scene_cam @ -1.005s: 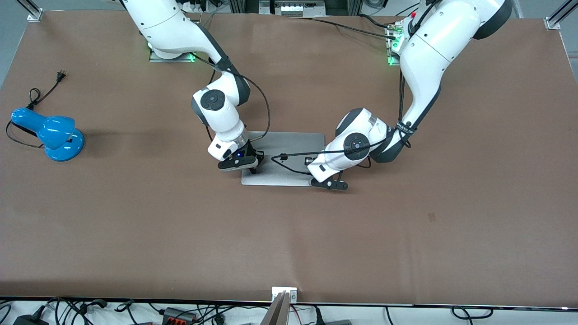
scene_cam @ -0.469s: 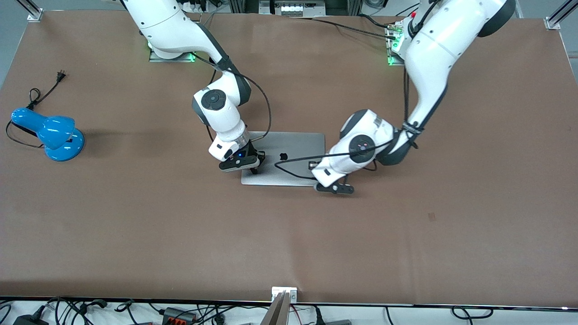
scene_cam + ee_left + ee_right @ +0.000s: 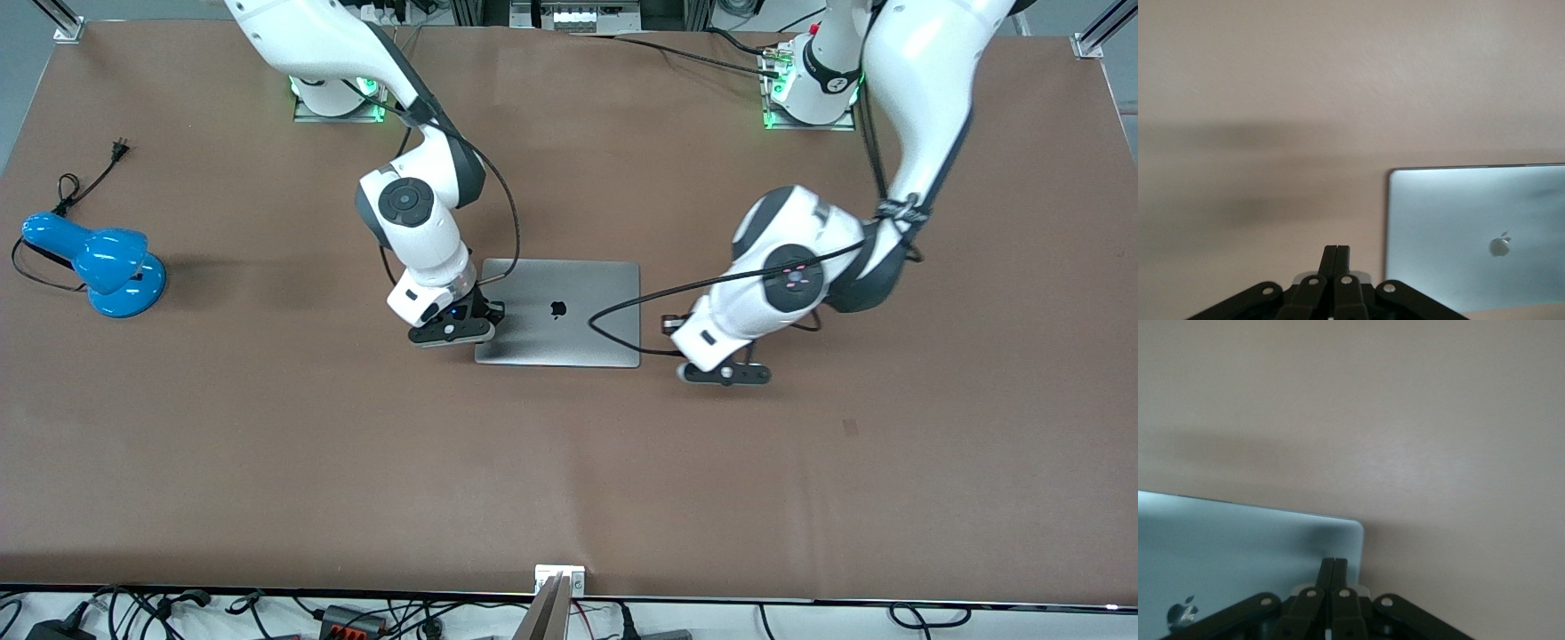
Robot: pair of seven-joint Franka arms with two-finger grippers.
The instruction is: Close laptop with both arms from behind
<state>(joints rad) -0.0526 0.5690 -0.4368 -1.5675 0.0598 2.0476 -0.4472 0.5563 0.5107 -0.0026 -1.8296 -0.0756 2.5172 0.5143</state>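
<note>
The laptop lies shut flat between both clenched, empty hands: right hand over its edge, left hand over bare counter beside it.

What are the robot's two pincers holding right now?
Nothing. Both pincers are shut and empty: the right pincer over the closed laptop's edge, the left pincer over the table beside it.

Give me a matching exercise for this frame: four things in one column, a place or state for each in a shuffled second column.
1. laptop
2. left pincer
3. right pincer
4. blue lamp

A. over the bare table, off the laptop
B. lid shut, flat on the table
C. at the right arm's end of the table
D. over the laptop's edge

Pairs: 1-B, 2-A, 3-D, 4-C
</note>
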